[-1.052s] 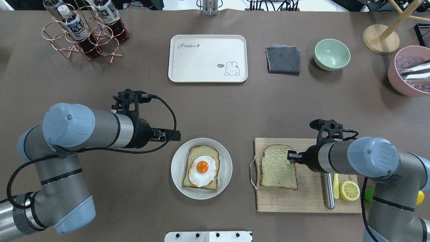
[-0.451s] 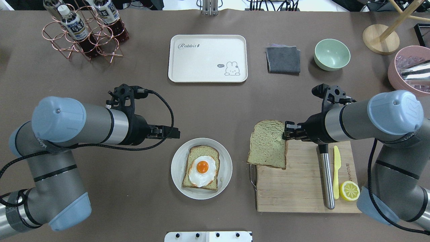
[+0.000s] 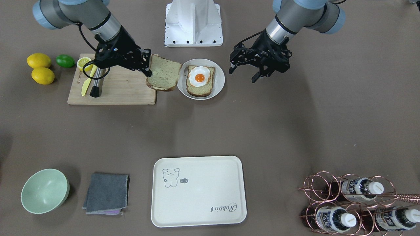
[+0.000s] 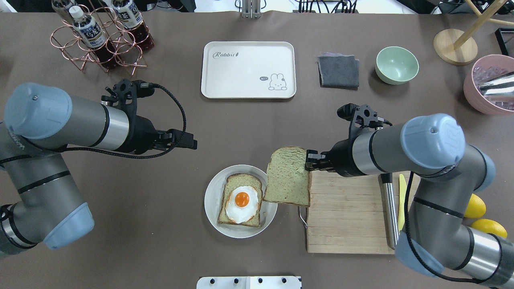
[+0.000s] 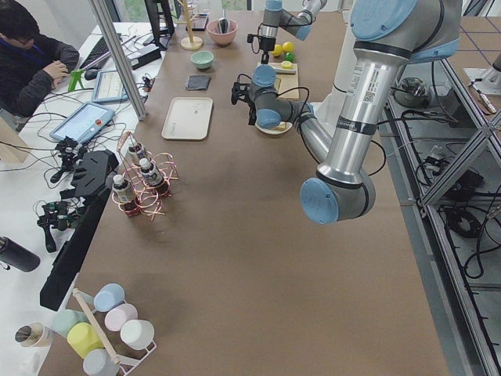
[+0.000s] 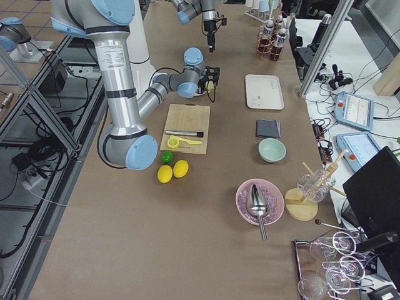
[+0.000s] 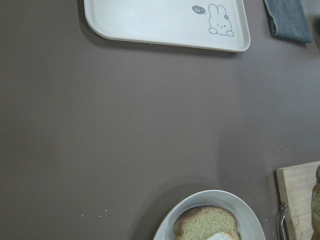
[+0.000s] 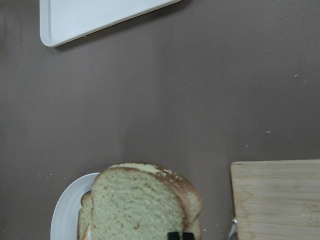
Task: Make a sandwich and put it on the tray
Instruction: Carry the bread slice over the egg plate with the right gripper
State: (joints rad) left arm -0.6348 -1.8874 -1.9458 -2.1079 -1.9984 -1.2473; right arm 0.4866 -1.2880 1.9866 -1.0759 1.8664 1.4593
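Observation:
My right gripper (image 4: 309, 161) is shut on the edge of a tan bread slice (image 4: 288, 176) and holds it tilted above the gap between the wooden cutting board (image 4: 353, 216) and the round white plate (image 4: 211, 204). The slice overlaps the plate's rim. On the plate lies the second slice (image 4: 235, 182) with the fried egg (image 4: 242, 202) on top. My left gripper (image 4: 189, 143) is open and empty, above the table to the upper left of the plate. The cream tray (image 4: 248, 68) lies bare at the far middle of the table.
On the board lie a steel-handled tool (image 4: 388, 208) and a yellow knife (image 4: 401, 192). Lemons (image 4: 476, 205) and a lime (image 3: 65, 61) lie beside it. A grey cloth (image 4: 338, 71), a green bowl (image 4: 396, 64), a bottle rack (image 4: 100, 36) and a pink bowl (image 4: 488, 86) stand at the far side.
My right gripper has lifted the bread slice off the cutting board and carried it left to the plate's edge. My left arm has drawn back, away from the plate.

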